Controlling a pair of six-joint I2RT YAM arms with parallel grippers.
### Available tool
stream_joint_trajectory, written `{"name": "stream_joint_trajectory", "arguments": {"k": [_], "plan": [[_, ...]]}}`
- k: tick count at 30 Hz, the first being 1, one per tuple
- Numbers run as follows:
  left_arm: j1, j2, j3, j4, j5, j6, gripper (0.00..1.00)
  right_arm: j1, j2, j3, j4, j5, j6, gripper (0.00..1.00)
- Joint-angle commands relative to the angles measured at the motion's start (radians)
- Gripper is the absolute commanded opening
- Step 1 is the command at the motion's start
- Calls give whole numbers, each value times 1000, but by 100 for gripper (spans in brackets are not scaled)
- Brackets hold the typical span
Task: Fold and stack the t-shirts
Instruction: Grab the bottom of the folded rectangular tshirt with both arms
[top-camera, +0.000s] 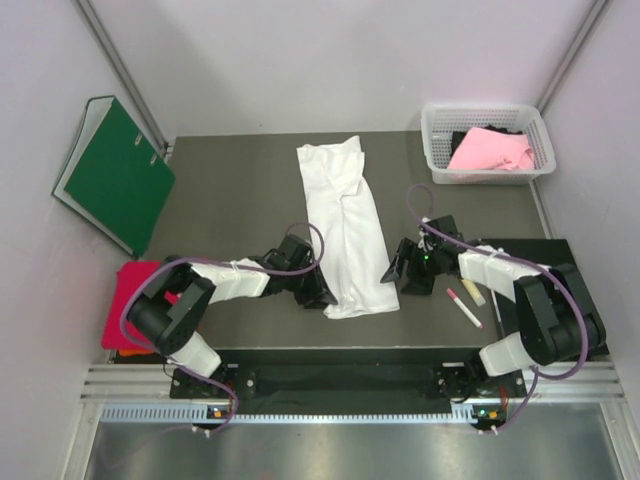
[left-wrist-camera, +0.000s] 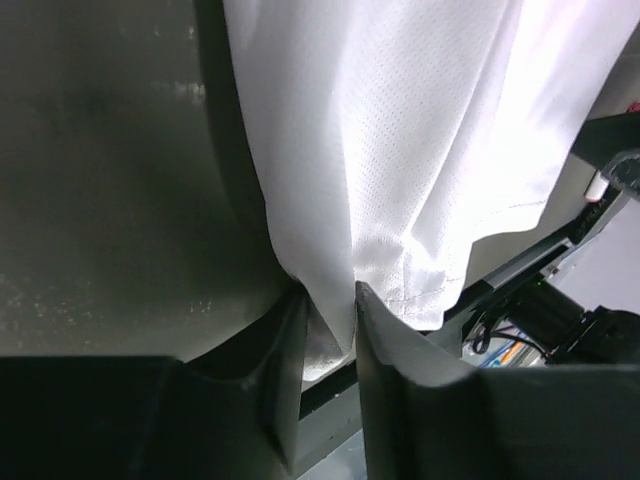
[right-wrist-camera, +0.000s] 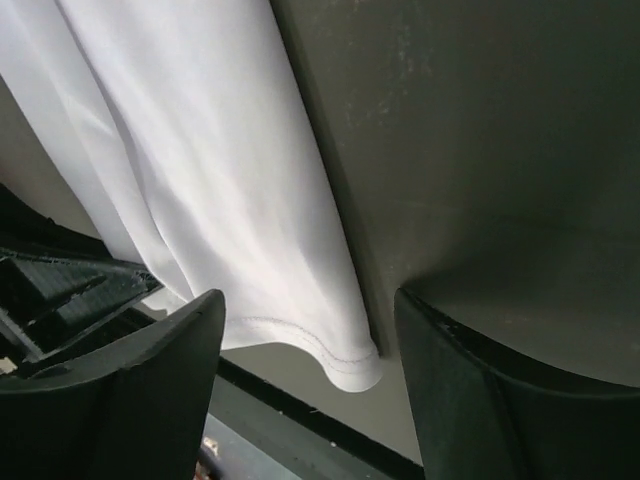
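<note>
We judge the white shirt (top-camera: 345, 225) light and limp, best taken by its hem corners: our left gripper (left-wrist-camera: 330, 300) pinches one, our right gripper (right-wrist-camera: 310, 310) stands spread.

The white t-shirt (left-wrist-camera: 400, 140) is soft cloth, finely pinholed and matt — my left fingers (left-wrist-camera: 285, 380) look like smooth black plastic, the table (left-wrist-camera: 100, 200) dull, scuffed grey.

The left arm (top-camera: 235, 280) covers part of the red t-shirt (top-camera: 112, 305); wrist views crop the white t-shirt (top-camera: 345, 220).
</note>
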Motion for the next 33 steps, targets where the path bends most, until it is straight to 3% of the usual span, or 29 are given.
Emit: {"name": "stream_joint_trajectory", "arguments": {"k": [1,5,9,13,15,16,17,18,21,22,24,30,33], "plan": [[-19,20,9,-128,-115,-10,29,44,81,-14,-19,-41,6,64],[-25,-20,12,-184,-147,-27,37,80,56,-50,-80,-35,8,61],[-31,-53,10,-224,-164,-36,37,88,24,-104,-109,-36,6,56],[-44,-58,9,-262,-167,-47,33,90,18,-150,-145,-42,-28,51],[-56,-63,4,-259,-170,-53,20,90,7,-173,-141,-38,-35,50],[-60,-61,-2,-254,-170,-57,15,88,-2,-194,-125,-42,-34,45],[-64,-61,-2,-250,-170,-57,0,90,-11,-207,-106,-45,-31,40],[-70,-57,-2,-250,-173,-57,0,88,-36,-217,-85,-47,-17,29],[-79,-61,6,-257,-178,-59,0,90,-80,-236,-36,-41,-20,15],[-80,-67,13,-264,-180,-59,0,90,-90,-222,-43,-18,-35,6],[-83,-89,26,-288,-187,-57,0,90,-122,-204,-78,-4,-72,1],[-84,-133,96,-405,-232,-28,0,90,-220,-133,-198,41,-103,1],[-84,-112,112,-423,-233,-14,0,90,-209,-92,-265,41,-139,30]]}}
